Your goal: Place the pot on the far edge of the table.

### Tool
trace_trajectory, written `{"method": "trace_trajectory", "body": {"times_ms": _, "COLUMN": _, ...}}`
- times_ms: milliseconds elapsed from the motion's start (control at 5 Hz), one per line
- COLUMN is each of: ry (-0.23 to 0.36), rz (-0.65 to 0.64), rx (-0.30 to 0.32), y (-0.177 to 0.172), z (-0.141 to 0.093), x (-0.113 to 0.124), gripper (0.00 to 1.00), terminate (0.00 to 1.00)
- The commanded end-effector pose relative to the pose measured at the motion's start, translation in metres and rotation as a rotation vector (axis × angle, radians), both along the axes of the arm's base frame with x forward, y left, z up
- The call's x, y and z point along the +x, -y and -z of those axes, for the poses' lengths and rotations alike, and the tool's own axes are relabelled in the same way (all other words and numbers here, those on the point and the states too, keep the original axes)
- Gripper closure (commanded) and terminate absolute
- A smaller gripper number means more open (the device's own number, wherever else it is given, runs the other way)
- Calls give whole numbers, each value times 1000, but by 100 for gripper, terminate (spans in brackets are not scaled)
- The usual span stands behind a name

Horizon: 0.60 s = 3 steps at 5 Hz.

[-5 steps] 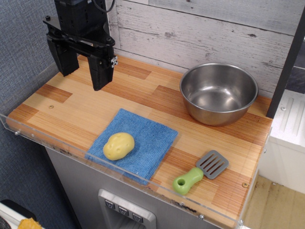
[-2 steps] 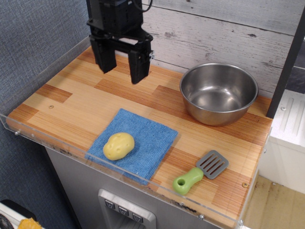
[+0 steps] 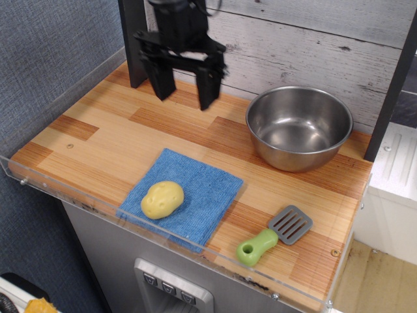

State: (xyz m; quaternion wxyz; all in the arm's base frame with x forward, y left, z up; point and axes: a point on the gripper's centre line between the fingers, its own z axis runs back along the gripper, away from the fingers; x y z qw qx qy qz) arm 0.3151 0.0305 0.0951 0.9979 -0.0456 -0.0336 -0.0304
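The pot (image 3: 299,126) is a large shiny steel bowl, empty and upright, standing at the back right of the wooden table (image 3: 98,140), near the wall. My black gripper (image 3: 186,98) hangs open and empty above the back middle of the table, to the left of the pot and apart from it. Its two fingers (image 3: 164,88) point down with a wide gap between them.
A blue cloth (image 3: 186,195) lies at the front middle with a yellow potato (image 3: 162,199) on its left part. A spatula with a green handle (image 3: 272,235) lies at the front right. A clear acrylic rim (image 3: 163,244) runs along the front edge.
My gripper has moved from the back left of the table to the right, toward the pot, staying open. Nothing else has moved.
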Motion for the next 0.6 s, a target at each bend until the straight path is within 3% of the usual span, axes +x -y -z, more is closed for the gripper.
{"method": "trace_trajectory", "body": {"times_ms": 0, "ry": 123, "rz": -70, "rx": 58, "y": 30, "z": -1, "x": 26, "gripper": 0, "terminate": 0}}
{"method": "trace_trajectory", "body": {"times_ms": 400, "ry": 155, "rz": -68, "rx": 83, "y": 49, "z": 15, "x": 44, "gripper": 0, "terminate": 0}}
